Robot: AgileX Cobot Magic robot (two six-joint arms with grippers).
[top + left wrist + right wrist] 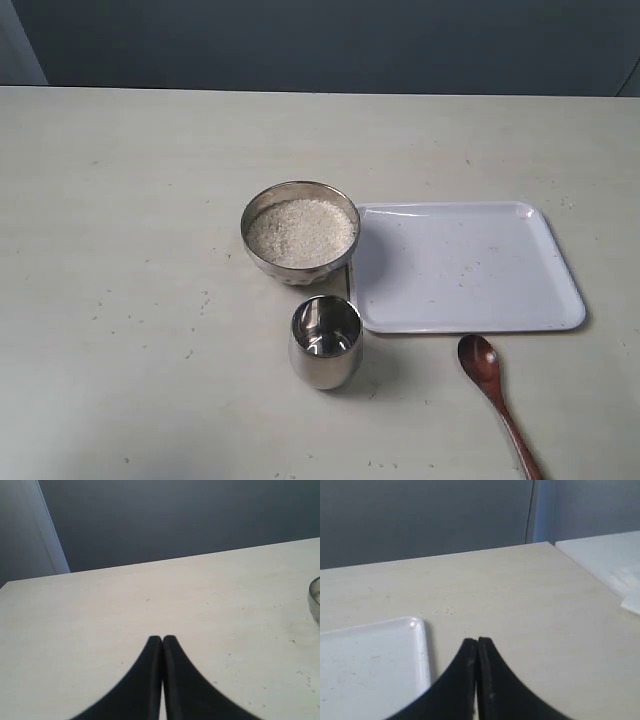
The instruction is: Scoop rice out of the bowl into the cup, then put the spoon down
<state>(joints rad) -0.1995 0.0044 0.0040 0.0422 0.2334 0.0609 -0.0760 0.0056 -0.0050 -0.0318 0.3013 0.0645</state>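
The steel bowl (300,232) stands mid-table, filled with pale rice (300,233). Just in front of it is the small steel cup (325,341), upright, with no rice visible in it. The dark wooden spoon (497,399) lies on the table at the front right, scoop end toward the tray. Neither arm shows in the exterior view. My left gripper (162,639) is shut with nothing in it, over bare table; an edge of the bowl (315,602) shows at that view's side. My right gripper (477,641) is shut and empty, beside the tray corner.
A white rectangular tray (462,268) lies right of the bowl with a few stray grains on it; its corner (415,630) appears in the right wrist view. Scattered grains dot the table. A dark wall runs behind the table's far edge.
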